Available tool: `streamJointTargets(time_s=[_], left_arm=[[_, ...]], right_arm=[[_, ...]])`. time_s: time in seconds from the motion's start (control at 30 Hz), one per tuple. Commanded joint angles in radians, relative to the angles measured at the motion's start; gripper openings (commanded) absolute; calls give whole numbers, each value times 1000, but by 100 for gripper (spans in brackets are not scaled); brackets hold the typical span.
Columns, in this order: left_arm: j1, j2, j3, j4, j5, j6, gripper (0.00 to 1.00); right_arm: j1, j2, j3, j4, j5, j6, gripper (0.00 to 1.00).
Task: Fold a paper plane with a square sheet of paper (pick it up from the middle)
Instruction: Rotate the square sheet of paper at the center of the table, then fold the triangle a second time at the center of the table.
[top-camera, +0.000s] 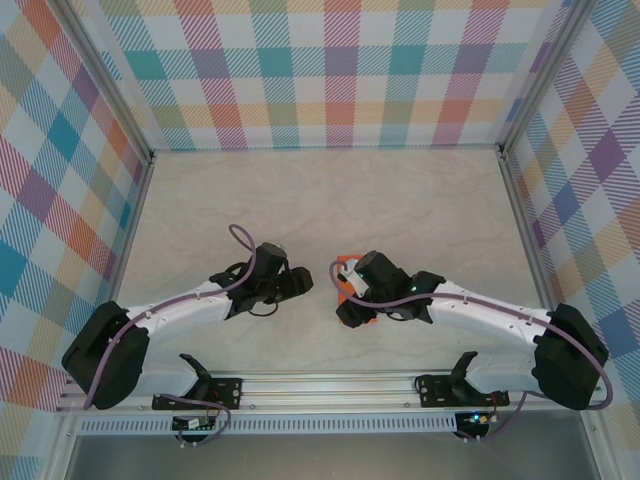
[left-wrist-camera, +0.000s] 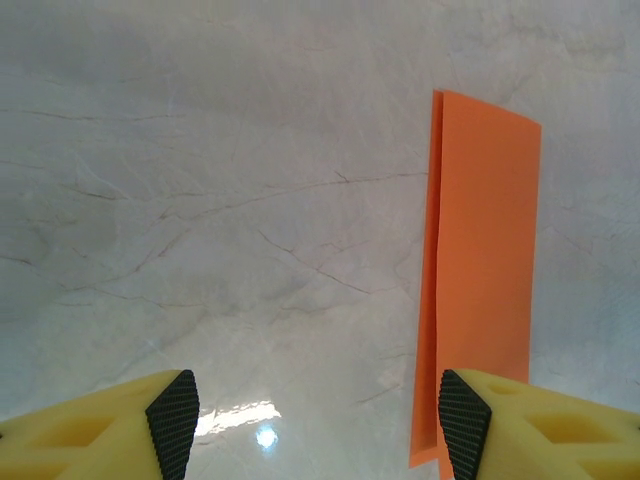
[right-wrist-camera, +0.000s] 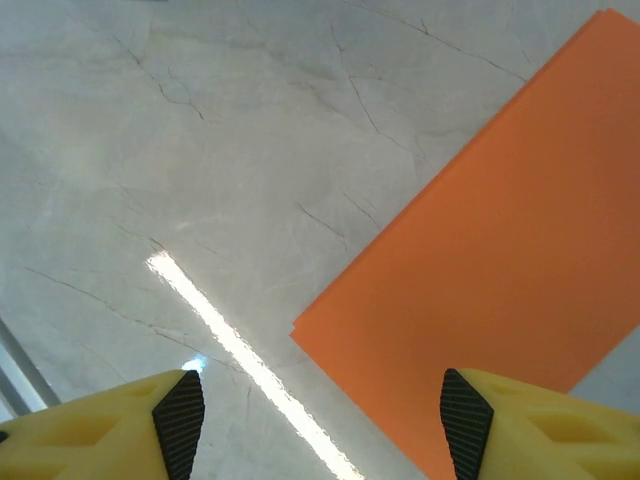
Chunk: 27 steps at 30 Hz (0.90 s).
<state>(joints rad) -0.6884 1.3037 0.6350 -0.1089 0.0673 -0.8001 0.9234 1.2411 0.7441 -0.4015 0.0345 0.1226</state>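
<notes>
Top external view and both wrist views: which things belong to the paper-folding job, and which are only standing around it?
Belongs to the job:
- folded bright-orange sheet of paper, lying flat
- left end effector, open
- right end effector, open

Only surroundings:
- pale marbled table
- checked plaid walls
- grey metal rail at the near edge

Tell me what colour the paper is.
The paper is plain bright orange; right wrist view shows it best.
</notes>
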Motion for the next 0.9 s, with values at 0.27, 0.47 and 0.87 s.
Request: streamJointTargets(time_s=[0.27, 0.47, 0.87], left_arm=[[68, -118, -27, -69, -57, 4, 67], [94, -192, -85, -65, -64, 6, 68], [99, -223, -109, -21, -5, 14, 71]], right_arm=[[201, 239, 139, -73, 388, -66, 66], [206, 245, 188, -173, 434, -144, 66], [206, 130, 80, -144, 268, -354, 61]])
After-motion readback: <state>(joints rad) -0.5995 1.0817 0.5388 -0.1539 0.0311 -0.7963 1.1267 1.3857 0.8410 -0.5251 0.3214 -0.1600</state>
